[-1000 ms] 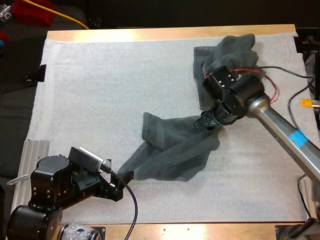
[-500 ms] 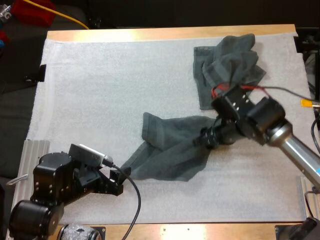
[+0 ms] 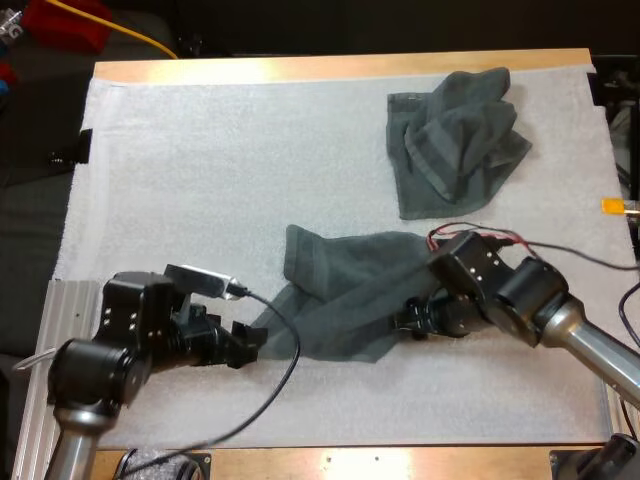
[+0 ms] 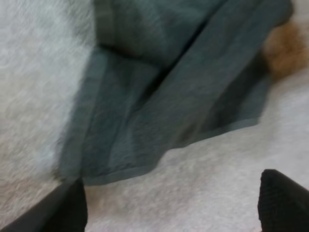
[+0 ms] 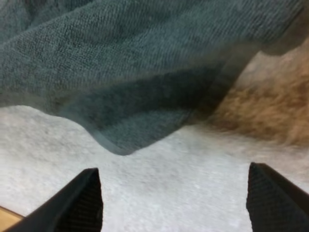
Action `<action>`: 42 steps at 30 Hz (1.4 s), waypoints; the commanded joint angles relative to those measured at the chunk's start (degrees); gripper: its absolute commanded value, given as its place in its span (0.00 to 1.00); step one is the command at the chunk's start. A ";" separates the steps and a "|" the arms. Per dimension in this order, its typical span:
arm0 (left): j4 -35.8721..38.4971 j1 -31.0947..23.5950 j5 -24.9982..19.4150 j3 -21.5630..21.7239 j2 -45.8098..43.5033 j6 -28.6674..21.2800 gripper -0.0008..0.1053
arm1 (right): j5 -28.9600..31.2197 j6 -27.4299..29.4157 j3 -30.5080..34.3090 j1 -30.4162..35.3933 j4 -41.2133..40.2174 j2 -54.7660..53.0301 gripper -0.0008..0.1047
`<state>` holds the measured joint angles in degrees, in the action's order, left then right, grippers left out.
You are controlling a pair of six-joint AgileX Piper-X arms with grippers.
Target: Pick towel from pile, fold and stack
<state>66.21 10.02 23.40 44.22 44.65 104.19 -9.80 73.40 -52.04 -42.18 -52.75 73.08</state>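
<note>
A dark grey-green towel (image 3: 345, 290) lies loosely spread and rumpled at the middle of the white mat (image 3: 200, 180). My left gripper (image 3: 245, 338) is raised above its near left corner, open, and the towel's hem (image 4: 145, 159) lies just ahead of the spread fingers (image 4: 63, 210). My right gripper (image 3: 408, 320) is at the towel's near right edge, open too, its fingertips (image 5: 82, 198) standing apart just short of a hanging towel corner (image 5: 120, 140). A second towel (image 3: 455, 135), crumpled, lies at the far right of the mat.
A ribbed metal plate (image 3: 45, 330) sits at the mat's near left edge beside my left arm. The table's wooden rim (image 3: 340, 66) runs along the far side. Bare mat stretches across the far left half.
My right gripper has moved toward me to the towel's near right edge. My left gripper has turned a little above the towel's near left corner.
</note>
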 commanded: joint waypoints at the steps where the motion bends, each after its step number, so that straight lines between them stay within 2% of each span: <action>1: 0.02 0.25 -1.11 0.31 0.86 -0.32 0.68 | -1.98 -1.91 1.18 -0.09 2.76 -0.40 0.60; 6: -0.16 0.25 -1.41 0.31 6.50 -0.32 0.68 | -6.95 -10.67 7.73 -0.09 14.61 -0.40 0.60; 12: -0.50 0.25 -1.34 0.31 13.06 -0.32 0.68 | -7.11 -18.94 13.42 -0.09 23.10 -0.40 0.60; 21: -3.52 0.25 -1.30 0.31 21.08 -0.32 0.68 | -7.11 -25.53 19.50 -0.09 31.21 -0.40 0.59; 31: -4.82 0.25 -3.29 0.31 29.81 -0.32 0.67 | -8.37 -26.09 20.00 -0.09 34.16 -0.40 0.59; 35: -4.52 0.25 -7.27 0.31 33.54 -0.32 0.67 | -8.49 -26.09 20.00 -0.09 34.16 -0.40 0.59; 42: -4.68 0.25 -4.65 0.31 38.80 -0.32 0.66 | -9.32 -26.09 20.00 -0.09 34.16 -0.40 0.59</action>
<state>61.45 10.02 18.49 44.22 83.51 104.19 -18.41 47.17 -32.01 -42.18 -18.95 73.08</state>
